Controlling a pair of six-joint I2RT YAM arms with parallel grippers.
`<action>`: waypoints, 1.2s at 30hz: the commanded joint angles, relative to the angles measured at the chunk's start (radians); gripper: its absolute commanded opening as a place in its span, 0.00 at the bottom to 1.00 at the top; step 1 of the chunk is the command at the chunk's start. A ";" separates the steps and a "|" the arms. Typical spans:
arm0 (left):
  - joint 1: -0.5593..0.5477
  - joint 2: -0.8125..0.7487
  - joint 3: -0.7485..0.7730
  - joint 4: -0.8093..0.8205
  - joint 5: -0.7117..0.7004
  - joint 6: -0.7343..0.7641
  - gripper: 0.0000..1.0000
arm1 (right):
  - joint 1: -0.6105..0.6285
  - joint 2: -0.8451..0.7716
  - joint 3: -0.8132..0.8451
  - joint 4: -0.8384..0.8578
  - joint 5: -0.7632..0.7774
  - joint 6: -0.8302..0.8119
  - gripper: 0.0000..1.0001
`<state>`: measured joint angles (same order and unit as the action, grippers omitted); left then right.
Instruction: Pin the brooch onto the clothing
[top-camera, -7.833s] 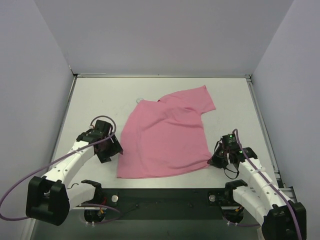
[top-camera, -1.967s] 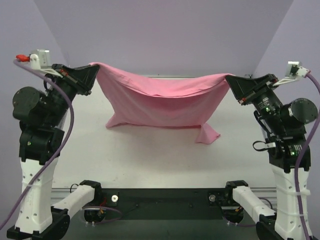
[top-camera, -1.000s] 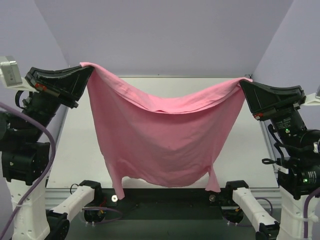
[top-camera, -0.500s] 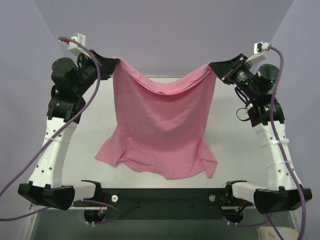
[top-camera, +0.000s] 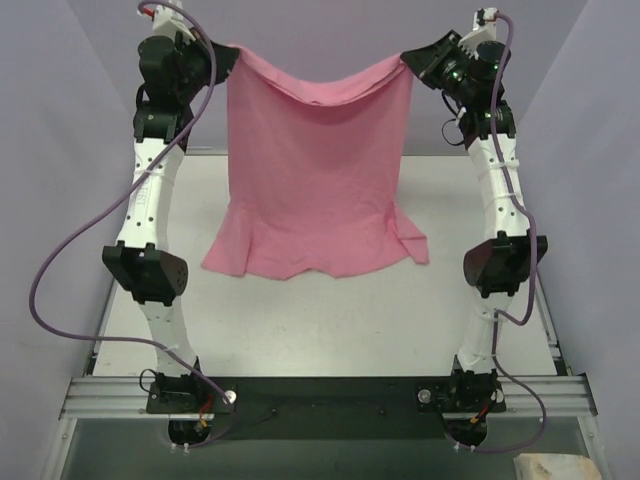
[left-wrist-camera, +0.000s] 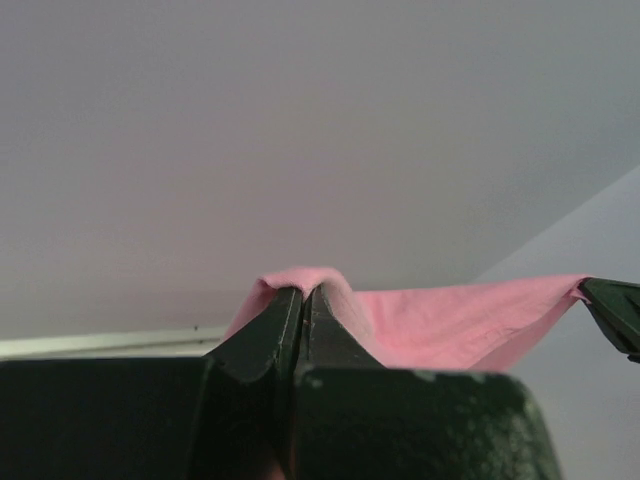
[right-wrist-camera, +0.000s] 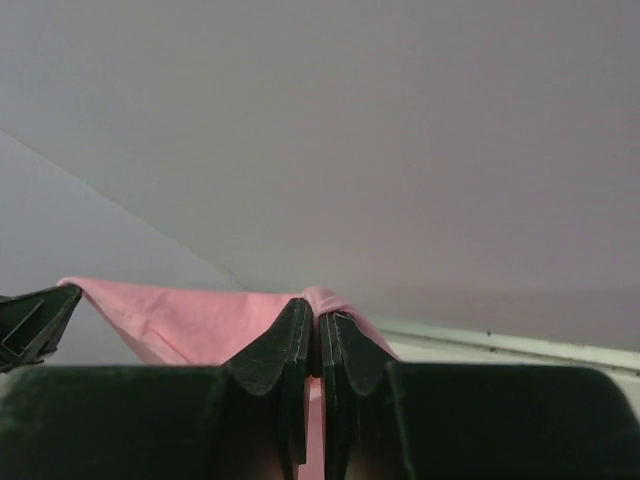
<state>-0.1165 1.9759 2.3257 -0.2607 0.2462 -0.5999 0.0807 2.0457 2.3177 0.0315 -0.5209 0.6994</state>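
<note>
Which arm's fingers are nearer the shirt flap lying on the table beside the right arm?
Right. The right gripper, fingers shut on a top corner of the shirt, hangs high above that flap; the left gripper holds the opposite top corner, farther across.

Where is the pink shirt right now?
In the top view, the pink T-shirt hangs high in the middle, pinched at its top corners by the left pincer and the right pincer, with its bottom end resting on the table.

No text, label, brand, number or sign can be read anywhere in these views.
</note>
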 joint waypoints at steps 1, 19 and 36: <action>0.035 0.109 0.357 0.078 -0.047 -0.052 0.00 | -0.041 0.059 0.203 0.125 0.025 0.067 0.00; 0.041 -0.196 -0.111 0.426 0.059 0.161 0.00 | -0.102 -0.280 -0.345 0.574 0.095 0.034 0.00; -0.003 -0.739 -1.735 0.752 0.034 -0.081 0.00 | -0.063 -0.461 -1.695 0.761 -0.146 0.199 0.00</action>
<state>-0.1066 1.3273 0.6388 0.3771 0.2615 -0.6418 -0.0124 1.5990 0.7155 0.6632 -0.5903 0.8726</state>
